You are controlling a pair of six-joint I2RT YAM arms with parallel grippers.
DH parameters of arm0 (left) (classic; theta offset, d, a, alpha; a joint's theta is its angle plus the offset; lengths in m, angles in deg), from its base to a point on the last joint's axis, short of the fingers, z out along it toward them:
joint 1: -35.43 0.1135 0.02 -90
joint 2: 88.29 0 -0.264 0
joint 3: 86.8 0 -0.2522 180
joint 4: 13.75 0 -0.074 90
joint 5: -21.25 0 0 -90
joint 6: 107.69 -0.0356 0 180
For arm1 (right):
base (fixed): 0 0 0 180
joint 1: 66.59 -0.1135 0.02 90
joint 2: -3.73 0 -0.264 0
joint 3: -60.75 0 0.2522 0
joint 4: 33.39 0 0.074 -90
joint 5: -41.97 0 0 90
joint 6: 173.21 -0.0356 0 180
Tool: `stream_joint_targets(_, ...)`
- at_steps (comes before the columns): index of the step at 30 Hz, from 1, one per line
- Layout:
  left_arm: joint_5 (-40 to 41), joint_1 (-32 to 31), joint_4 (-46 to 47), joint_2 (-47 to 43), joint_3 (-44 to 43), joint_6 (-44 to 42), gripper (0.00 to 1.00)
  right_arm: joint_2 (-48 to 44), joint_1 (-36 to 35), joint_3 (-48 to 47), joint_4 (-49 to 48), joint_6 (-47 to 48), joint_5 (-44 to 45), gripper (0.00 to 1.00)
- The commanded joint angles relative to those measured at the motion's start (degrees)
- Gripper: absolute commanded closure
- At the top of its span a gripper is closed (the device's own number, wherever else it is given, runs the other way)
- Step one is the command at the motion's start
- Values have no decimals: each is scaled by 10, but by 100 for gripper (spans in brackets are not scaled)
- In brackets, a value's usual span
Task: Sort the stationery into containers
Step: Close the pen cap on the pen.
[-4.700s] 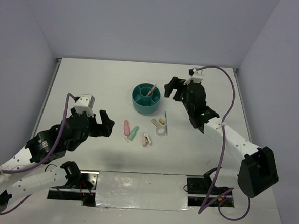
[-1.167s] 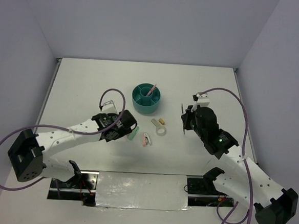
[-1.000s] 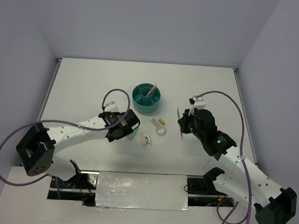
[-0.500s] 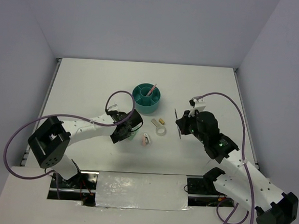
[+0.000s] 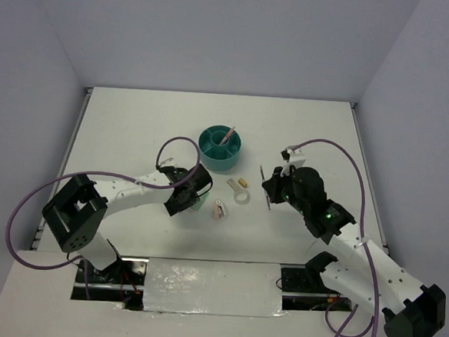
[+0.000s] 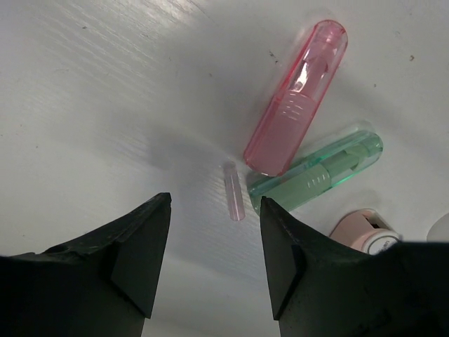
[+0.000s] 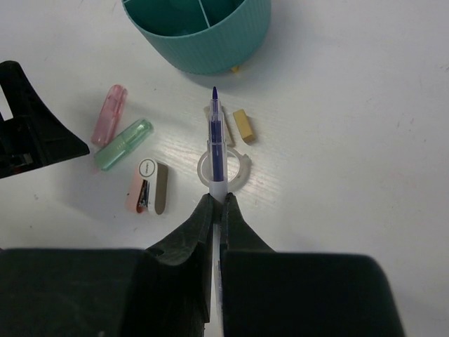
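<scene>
The teal organiser (image 5: 220, 147) stands mid-table with a thin pink pen (image 5: 227, 135) upright in its central cup. My left gripper (image 6: 215, 210) hovers open just above the table, nothing between its fingers. Just beyond its tips lie a short pink stick (image 6: 233, 191), the pink capsule (image 6: 298, 95), the pale-green capsule (image 6: 319, 174) and the pink-white clip (image 6: 365, 228). My right gripper (image 7: 218, 200) is shut on the thin grey pen (image 7: 216, 151), held above the clear tape ring (image 7: 242, 163) with its tip pointing at the organiser (image 7: 203, 35). A yellowish piece (image 7: 243, 125) lies beside it.
A beige piece (image 7: 227, 135) lies partly behind the pen. The left arm's finger (image 7: 28, 126) shows at the left edge of the right wrist view, close to the pink capsule (image 7: 109, 114). Foil tape (image 5: 212, 287) covers the near table edge.
The left gripper has reached right, over the capsules, and its jaws have narrowed a little. The right gripper has shut on the grey pen and moved toward the near table edge.
</scene>
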Motion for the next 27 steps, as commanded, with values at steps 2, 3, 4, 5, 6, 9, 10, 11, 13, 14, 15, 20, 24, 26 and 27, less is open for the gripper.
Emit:
stream_joint_targets(2,-1,8,4,-2,8,17,35,9,-4,6,-35,8,-10,100)
stream_joint_targets(3,-1,8,8,-1,9,16,35,10,-4,6,-36,8,-12,100)
stream_joint_targets(4,-1,8,8,-1,10,15,35,12,-5,6,-36,8,-11,100)
stream_joint_targets(5,-3,9,9,0,13,16,35,12,-5,7,-36,8,-12,100)
stream_joint_targets(6,-5,9,11,1,14,16,35,12,-5,7,-38,8,-13,100)
stream_joint_targets(9,-8,10,16,7,17,15,35,13,-4,8,-39,8,-14,100)
stream_joint_targets(10,-12,10,17,9,17,13,35,13,-3,9,-40,7,-12,100)
stream_joint_targets(11,-14,10,19,12,18,13,35,14,-4,9,-41,8,-12,100)
stream_joint_targets(13,-17,10,20,18,20,15,35,16,-4,10,-42,7,-13,100)
stream_joint_targets(14,-19,10,21,19,24,16,35,17,-5,10,-43,7,-14,100)
stream_joint_targets(15,-19,10,22,21,24,18,35,17,-4,11,-43,7,-15,100)
stream_joint_targets(20,-19,12,22,19,33,25,36,19,-4,12,-47,8,-17,100)
stream_joint_targets(24,-19,12,22,18,36,24,37,22,-4,12,-47,9,-19,100)
stream_joint_targets(26,-21,12,21,24,35,23,39,20,-5,13,-48,9,-19,100)
stream_joint_targets(27,-23,12,22,24,35,22,40,20,-5,13,-48,9,-19,100)
